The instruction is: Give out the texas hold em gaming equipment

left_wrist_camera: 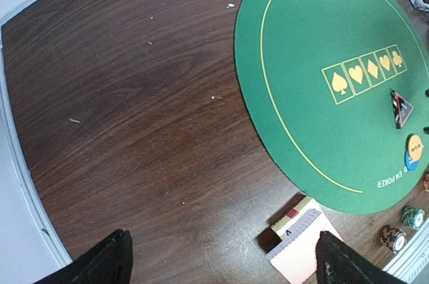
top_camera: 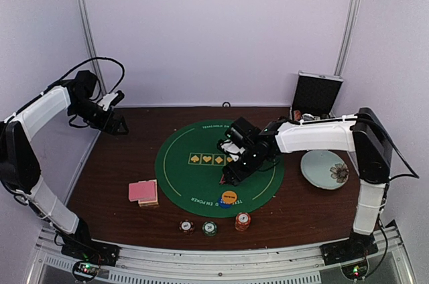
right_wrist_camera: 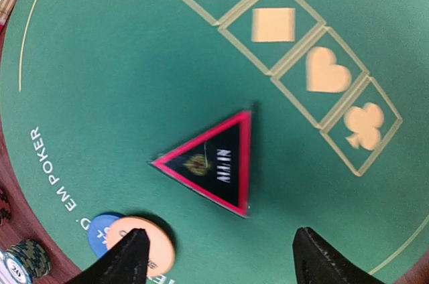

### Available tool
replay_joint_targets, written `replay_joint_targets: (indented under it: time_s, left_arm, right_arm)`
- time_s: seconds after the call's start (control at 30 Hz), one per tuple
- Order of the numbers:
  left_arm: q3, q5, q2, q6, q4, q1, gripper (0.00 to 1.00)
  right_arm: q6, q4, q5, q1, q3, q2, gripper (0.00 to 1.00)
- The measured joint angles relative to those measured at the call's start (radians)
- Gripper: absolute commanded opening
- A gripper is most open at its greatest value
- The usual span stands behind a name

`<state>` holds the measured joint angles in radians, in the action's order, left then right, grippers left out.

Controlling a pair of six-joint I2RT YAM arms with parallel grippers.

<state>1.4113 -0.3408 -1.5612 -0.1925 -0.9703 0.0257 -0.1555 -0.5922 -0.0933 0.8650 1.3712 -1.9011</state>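
A black triangular ALL IN marker [right_wrist_camera: 214, 161] with a red border lies on the green felt mat [top_camera: 201, 183]. My right gripper [right_wrist_camera: 218, 260] is open just above it; from above it [top_camera: 226, 178] hovers over the mat's middle. An orange disc [right_wrist_camera: 144, 244] overlaps a blue disc [right_wrist_camera: 100, 232] near the mat's front edge [top_camera: 228, 198]. A pink-backed card deck [top_camera: 143, 191] lies left of the mat, also in the left wrist view [left_wrist_camera: 303, 250]. Three chip stacks [top_camera: 210, 228] stand in front of the mat. My left gripper [top_camera: 120, 126] is open and empty, high at the far left.
A black-and-silver case [top_camera: 315, 95] stands open at the back right. A pale floral plate [top_camera: 325, 170] lies right of the mat. The dark wood table [left_wrist_camera: 134, 110] has a metal edge at the left. White walls enclose the table.
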Motion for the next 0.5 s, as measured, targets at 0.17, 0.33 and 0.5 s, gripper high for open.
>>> replay_joint_targets:
  time_s: [0.17,0.33,0.5]
  left_arm:
    - [-0.002,-0.009,0.021,-0.001,-0.001,0.0,0.98]
    - [-0.003,-0.016,0.042,-0.003,-0.002,0.0,0.98]
    - [-0.004,-0.021,0.05,-0.004,-0.002,0.0,0.98]
  right_arm:
    - [0.0,-0.006,0.002,0.032,0.032,-0.06,0.61]
    - [-0.003,-0.01,0.004,0.031,0.033,-0.076,0.52]
    - [0.0,-0.011,0.016,0.031,0.033,-0.084,0.51]
